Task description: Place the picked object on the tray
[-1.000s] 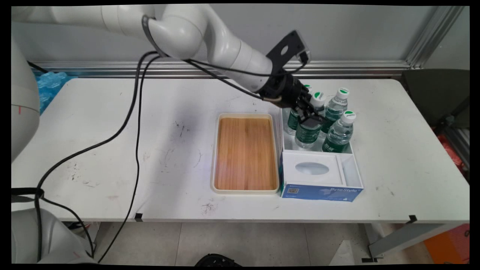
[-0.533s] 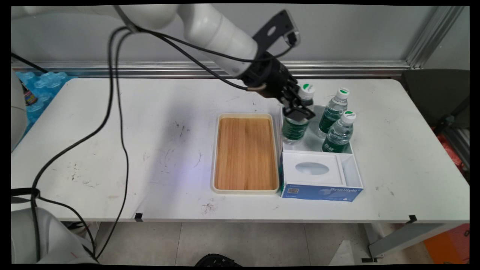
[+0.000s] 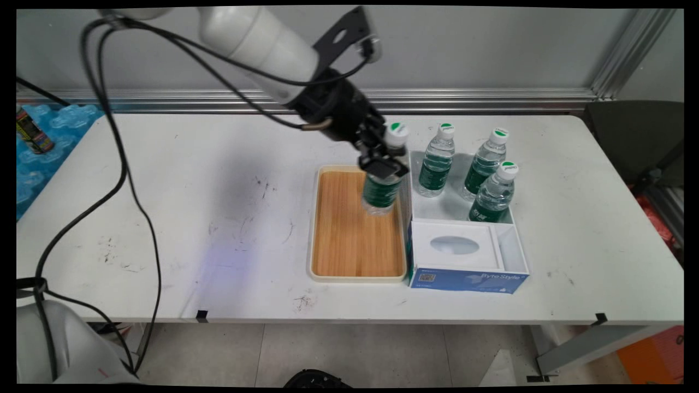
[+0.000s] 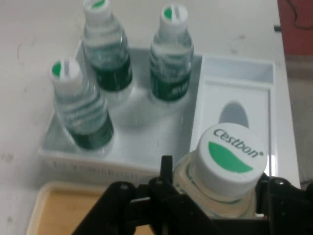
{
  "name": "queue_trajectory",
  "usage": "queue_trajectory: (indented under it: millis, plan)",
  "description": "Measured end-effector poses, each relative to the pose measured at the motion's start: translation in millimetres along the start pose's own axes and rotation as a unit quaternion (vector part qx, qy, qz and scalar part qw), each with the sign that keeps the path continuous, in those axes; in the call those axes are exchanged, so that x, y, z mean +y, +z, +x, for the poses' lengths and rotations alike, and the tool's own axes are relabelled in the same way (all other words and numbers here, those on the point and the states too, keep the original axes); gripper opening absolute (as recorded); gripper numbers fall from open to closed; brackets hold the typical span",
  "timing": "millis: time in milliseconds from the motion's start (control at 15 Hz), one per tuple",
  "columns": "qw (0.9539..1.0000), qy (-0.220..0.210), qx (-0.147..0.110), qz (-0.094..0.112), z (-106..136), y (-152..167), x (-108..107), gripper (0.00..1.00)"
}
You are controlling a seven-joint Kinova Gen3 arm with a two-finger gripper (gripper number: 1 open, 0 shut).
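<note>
My fingers (image 3: 380, 164) pinch a clear green-labelled water bottle (image 3: 381, 188) at its neck, mid-frame, held above the bamboo-bottomed cream tray (image 3: 356, 273). Three like bottles (image 3: 435, 164) stand behind in the white box (image 3: 505, 248) on the tabletop (image 3: 164, 218).

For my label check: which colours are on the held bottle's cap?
White cap with a green patch; hand view.
</note>
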Motion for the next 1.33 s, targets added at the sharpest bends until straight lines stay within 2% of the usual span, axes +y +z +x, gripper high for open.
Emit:
queue_trajectory:
  millis: [333,667,1000,1333]
  plan:
    - [0.9998,-0.014,-0.011,-0.002,-35.4,-10.9,6.5,0.00]
    - [0.9999,-0.013,-0.008,-0.008,-54.3,1.0,7.6,0.00]
    - [0.9999,-0.008,-0.005,-0.009,-67.6,18.4,3.6,0.00]
    - [0.9999,-0.002,0.007,-0.014,-69.9,37.4,-0.3,0.00]
